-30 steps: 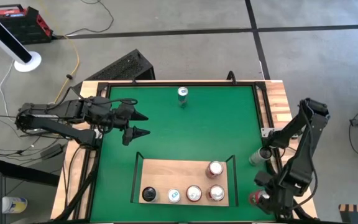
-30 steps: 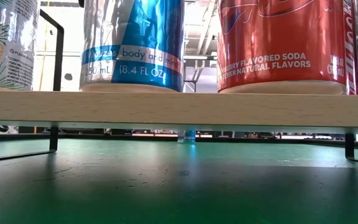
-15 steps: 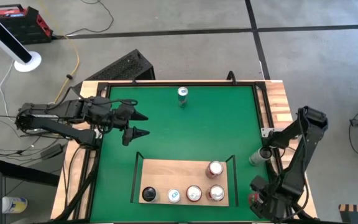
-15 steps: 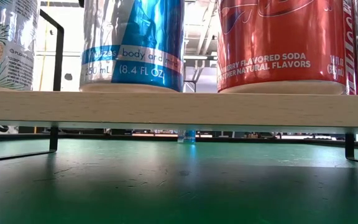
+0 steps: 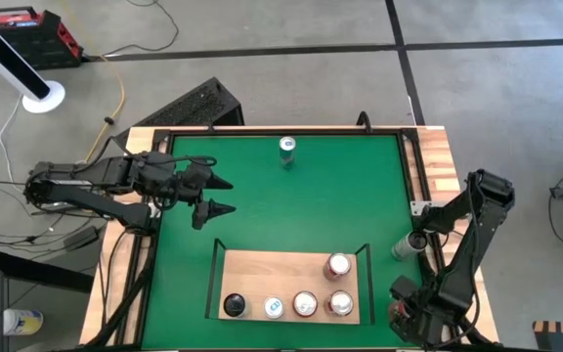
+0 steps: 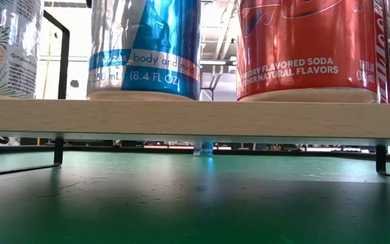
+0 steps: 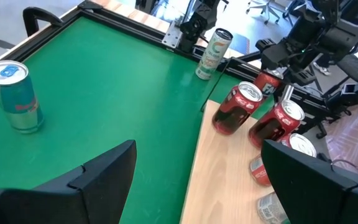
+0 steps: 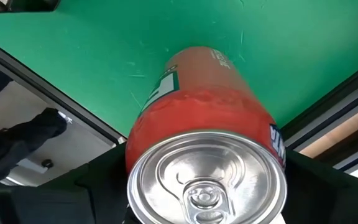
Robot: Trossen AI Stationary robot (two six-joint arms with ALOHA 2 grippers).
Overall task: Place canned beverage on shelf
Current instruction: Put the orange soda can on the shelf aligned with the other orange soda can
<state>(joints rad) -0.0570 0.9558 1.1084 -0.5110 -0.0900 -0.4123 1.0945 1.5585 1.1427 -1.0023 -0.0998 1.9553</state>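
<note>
A red can [image 8: 207, 143] stands upright on the green mat [image 5: 301, 196] in the table's near right corner, beside the black rail. My right gripper [image 8: 209, 186] points down over it, open, one finger on each side of the can's top; in the high view the gripper [image 5: 409, 315] nearly covers the can. The pale-wood shelf [image 5: 281, 269] lies near the front edge, and several cans stand upright on it. Over the mat's left part my left gripper [image 5: 231, 196] hangs open, with nothing between its fingers. My right gripper comes at the red can from above, its fingers [image 8: 101, 186] flanking the upper wall just below the rim [image 8: 135, 168]. I cannot tell whether they touch it. The can stands upright on the mat.
A teal can [image 5: 286, 149] stands alone at the mat's far middle. A pale can [image 5: 402, 249] stands at the right edge, just beyond my right gripper. Black rails and wooden slats [image 5: 438, 166] border the mat. Between the shelf and the teal can lies bare mat.
My right gripper has sunk over the red can and shifted a little toward the table's left, so that it now covers the can in the high view. The can has stayed in place.
</note>
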